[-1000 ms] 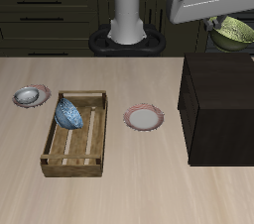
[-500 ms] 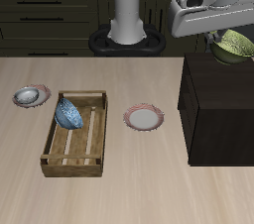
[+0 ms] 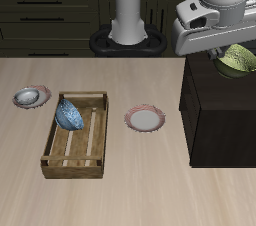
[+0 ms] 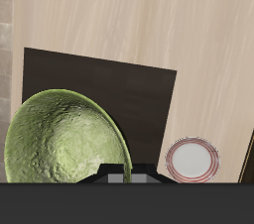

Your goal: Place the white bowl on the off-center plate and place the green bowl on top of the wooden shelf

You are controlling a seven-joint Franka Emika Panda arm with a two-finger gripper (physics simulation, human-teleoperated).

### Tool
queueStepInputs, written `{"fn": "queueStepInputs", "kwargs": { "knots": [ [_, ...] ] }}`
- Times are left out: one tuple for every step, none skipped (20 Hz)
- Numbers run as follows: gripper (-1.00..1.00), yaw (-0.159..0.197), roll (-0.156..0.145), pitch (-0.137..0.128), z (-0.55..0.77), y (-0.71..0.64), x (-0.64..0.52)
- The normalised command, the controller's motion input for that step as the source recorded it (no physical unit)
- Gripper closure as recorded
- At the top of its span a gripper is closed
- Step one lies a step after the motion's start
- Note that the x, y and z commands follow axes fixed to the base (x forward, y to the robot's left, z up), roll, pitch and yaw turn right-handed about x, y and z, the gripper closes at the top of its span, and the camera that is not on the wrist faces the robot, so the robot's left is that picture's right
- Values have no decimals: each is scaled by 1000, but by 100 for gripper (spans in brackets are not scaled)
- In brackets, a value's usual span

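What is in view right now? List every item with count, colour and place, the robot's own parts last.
Green bowl: one, yellow-green, held by the gripper above the wooden shelf.
Wooden shelf: one, near-black brown, at the table's side edge.
White bowl: one, white-grey, sitting on the off-center plate, pink-rimmed, near the opposite table edge.
Second plate: one, white with pink-red rim, bare, between crate and shelf.
Crate: one, light wood, slatted, mid-table.
Blue-patterned bowl: one, tilted inside the crate.
Table: one, pale wood.
Gripper: one, white-grey, shut on the green bowl's rim.

blue-patterned bowl (image 3: 70,115) inside light-wood slatted crate (image 3: 77,137), centre plate (image 3: 145,119)
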Motion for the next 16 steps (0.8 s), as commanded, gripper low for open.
{"fn": "queueStepInputs", "kwargs": {
  "knots": [
    [100, 83, -4, -54, -263, 207, 36],
    [100, 44, 13, -1, -222, 85, 39],
    [100, 42, 8, 12, -243, 67, 30],
    [100, 36, -6, 6, -280, 88, 33],
    [100, 52, 18, 41, -329, 147, 5],
    [100, 41, 45, 27, -309, 160, -36],
    [100, 29, 18, 9, -154, 71, 39],
    [100, 86, 45, -10, -399, 294, -145],
    [100, 59, 61, -28, -127, 145, -50],
    [100, 91, -107, -52, -159, -27, 30],
    [100, 143, 38, -123, 29, 147, -158],
    [100, 101, 263, 1, -152, 255, -166],
    [-100, 45, -78, 77, -138, -90, -62],
    [-100, 43, 201, 90, -75, 78, 102],
    [-100, -31, 16, -72, 40, -7, -91],
    [-100, -38, -11, 9, 27, -79, -28]
  ]
}}
